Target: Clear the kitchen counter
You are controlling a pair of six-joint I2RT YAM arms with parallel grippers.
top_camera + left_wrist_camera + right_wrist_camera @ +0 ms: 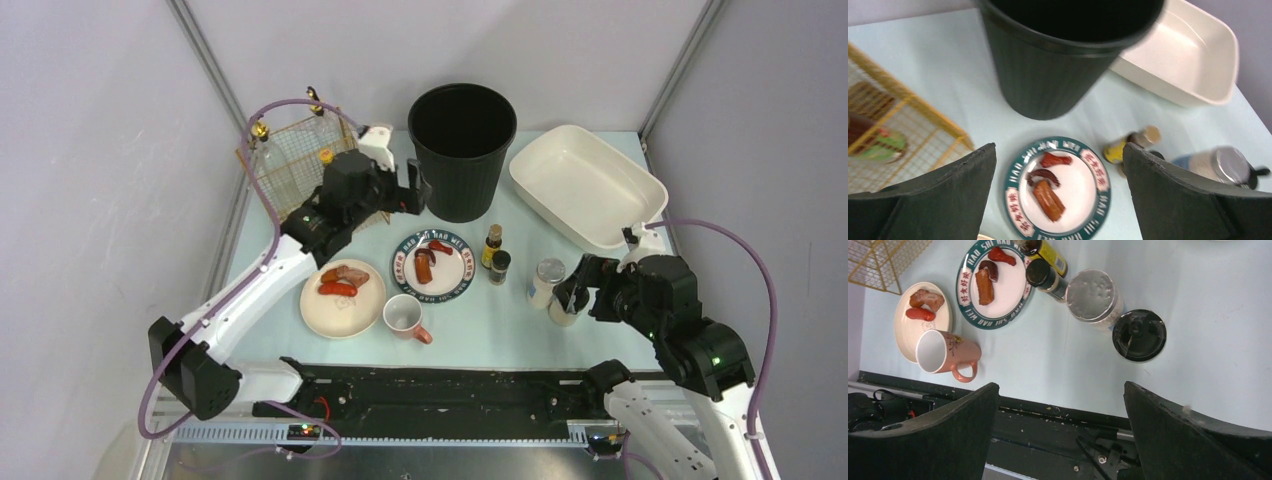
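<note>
Beneath the open, empty left hand [415,190] and right hand [572,292], the table [480,320] is crowded.
The patterned plate [465,275] below the left hand is judged slippery and breakable; its rim should be gripped.

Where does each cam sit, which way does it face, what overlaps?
Top external: high behind the bases, looking down on the kitchen counter; left arm and right arm show.
Left wrist: on the left arm, looking down past the open left pincer at black bin and green-rimmed plate.
Right wrist: on the right arm, looking down past the open right pincer at shaker, pink mug, front rail.
Shared: that plate shows in all three.
</note>
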